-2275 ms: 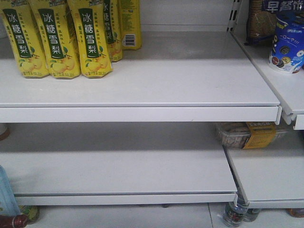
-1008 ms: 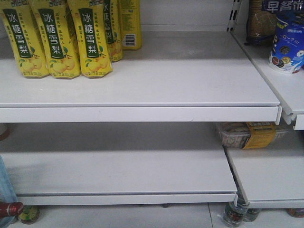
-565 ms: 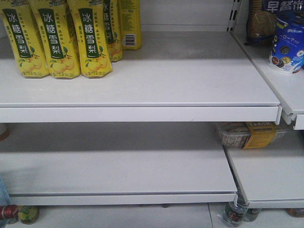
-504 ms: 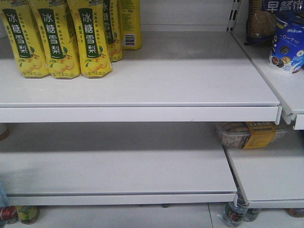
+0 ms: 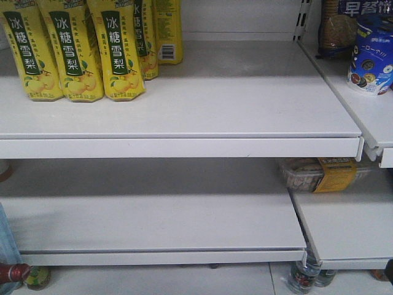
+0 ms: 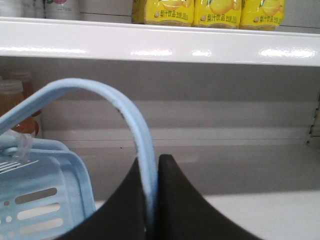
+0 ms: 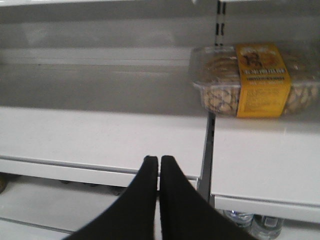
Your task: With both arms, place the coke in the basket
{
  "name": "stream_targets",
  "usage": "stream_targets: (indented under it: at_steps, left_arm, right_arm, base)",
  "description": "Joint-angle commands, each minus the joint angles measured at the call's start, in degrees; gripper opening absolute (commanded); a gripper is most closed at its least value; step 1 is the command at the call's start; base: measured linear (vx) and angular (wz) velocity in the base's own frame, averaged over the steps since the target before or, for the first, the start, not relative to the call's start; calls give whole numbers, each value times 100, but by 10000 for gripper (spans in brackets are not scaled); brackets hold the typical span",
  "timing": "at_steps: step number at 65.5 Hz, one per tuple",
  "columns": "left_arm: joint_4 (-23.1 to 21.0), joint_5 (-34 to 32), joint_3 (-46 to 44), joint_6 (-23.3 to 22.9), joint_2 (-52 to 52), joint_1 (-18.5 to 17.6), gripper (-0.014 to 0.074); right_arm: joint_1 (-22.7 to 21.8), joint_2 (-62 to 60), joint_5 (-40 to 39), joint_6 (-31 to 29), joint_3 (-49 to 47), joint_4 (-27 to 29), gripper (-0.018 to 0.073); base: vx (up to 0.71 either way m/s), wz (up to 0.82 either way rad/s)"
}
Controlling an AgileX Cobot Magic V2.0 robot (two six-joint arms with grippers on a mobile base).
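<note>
Two tools are shown, one per wrist view. The left tool (image 6: 150, 200) is pressed together on the thin hoop handle (image 6: 100, 95) of the pale blue basket (image 6: 45, 200); the handle arches up and to the left from between the black fingers (image 6: 175, 200). One corner of the basket, with slots in its wall, is seen at the lower left of the left wrist view. The right tool (image 7: 159, 175) is pressed together with nothing between its fingers, and is held in front of the lower shelf (image 7: 100, 135). One clear snack box (image 7: 250, 80) with a yellow label is seen on the adjoining shelf. Three yellow drink packs (image 5: 73, 49) are counted in the front row of the upper shelf (image 5: 215, 98), with more behind. One red-capped bottle (image 5: 12, 271) is visible at the lower left edge of the front view.
</note>
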Motion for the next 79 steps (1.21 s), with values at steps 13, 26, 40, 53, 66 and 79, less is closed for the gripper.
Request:
stream_targets:
  at_steps: [13,26,40,53,66,79]
  left_arm:
    - [239,-915,13,231,-124,-2,-6]
    - [239,-906,13,231,-124,-2,-6]
    - [239,-902,13,231,-123,-2,-6]
    - [239,-903,13,231,-123,-9,-6]
    - [239,-903,13,231,-123,-9,-6]
    - [239,-903,13,231,-123,-9,-6]
  right_arm:
    - [-1460,-978,-1600,-84,1141,750,-4]
    - [-1878,-981,-2511,-402,1299,738,-4]
    - [-1864,-981,-3227,-835,1299,702,-4]
    - [-1869,-981,-3214,-790,1299,702,-4]
    - [-1869,-981,-3214,-690,1299,702,-4]
    - [-1869,-981,-3214,-690,1299,702,-4]
  base:
    - [0,0]
    - [0,0]
    - [0,0]
    - [0,0]
    - [0,0]
    - [0,0]
